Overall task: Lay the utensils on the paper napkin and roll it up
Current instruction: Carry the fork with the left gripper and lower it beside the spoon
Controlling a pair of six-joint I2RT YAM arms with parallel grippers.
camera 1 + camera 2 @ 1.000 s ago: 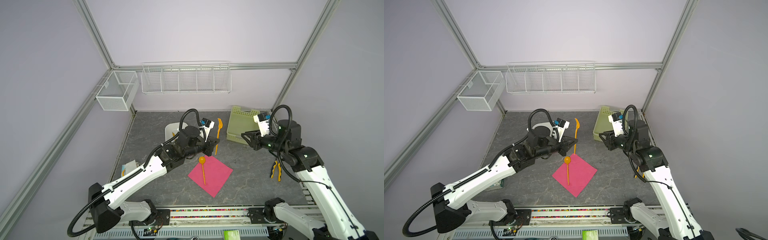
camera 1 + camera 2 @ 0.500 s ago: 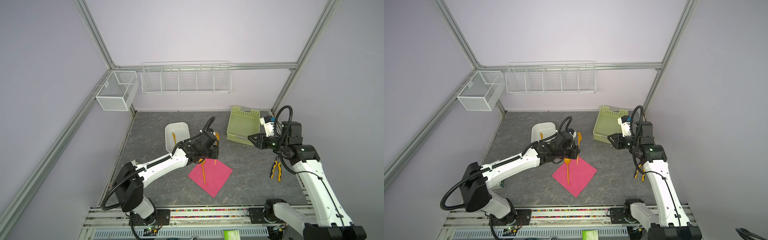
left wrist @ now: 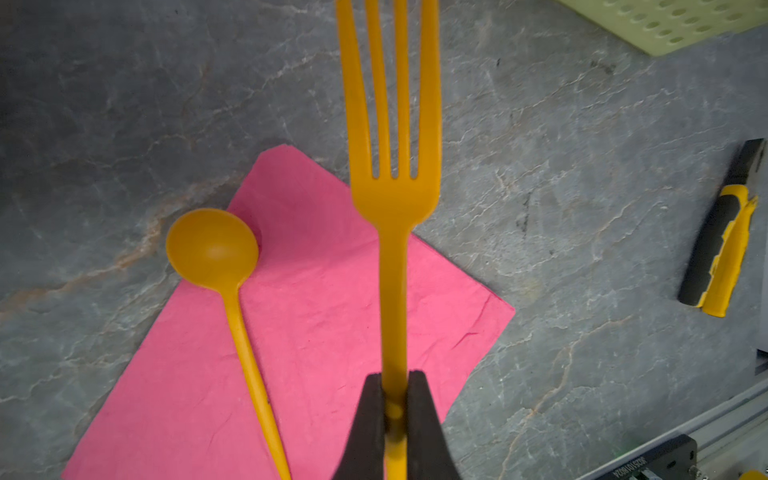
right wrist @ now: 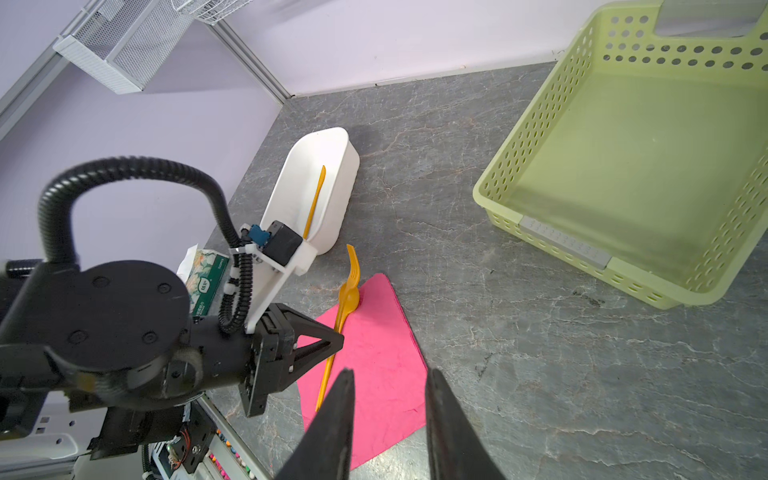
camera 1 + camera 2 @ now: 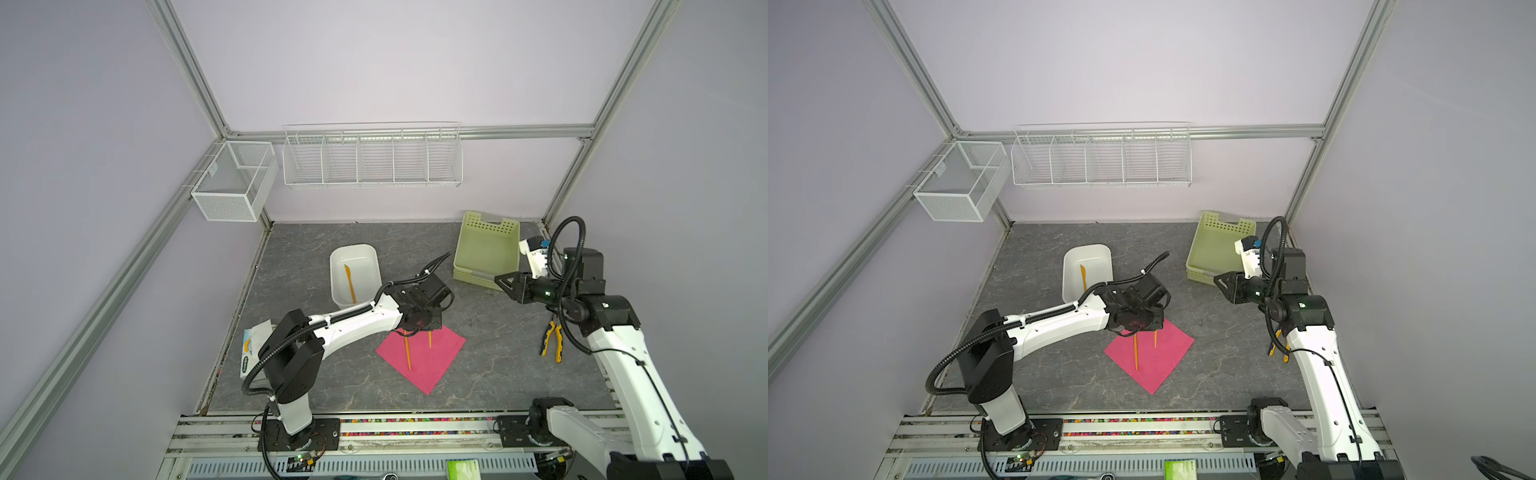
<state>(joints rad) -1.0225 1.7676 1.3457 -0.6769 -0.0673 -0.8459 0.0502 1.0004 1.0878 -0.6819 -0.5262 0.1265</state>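
My left gripper [image 3: 394, 384] was clamped on the handle of the orange fork [image 3: 395, 199]. It held the fork over the pink paper napkin [image 3: 332, 324], tines reaching past the napkin's edge; I could not tell whether the fork touched the paper. The orange spoon [image 3: 212, 247] lay on the napkin just beside it, its bowl overhanging the edge. The orange knife [image 5: 349, 282] lay in the white tub [image 5: 353, 248]. My right gripper [image 4: 390, 372] hung empty, jaws apart, near the green basket [image 5: 486, 253].

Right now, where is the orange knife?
In both top views the knife lies inside the white tub, left of centre, behind the left end effector that grips the fork.
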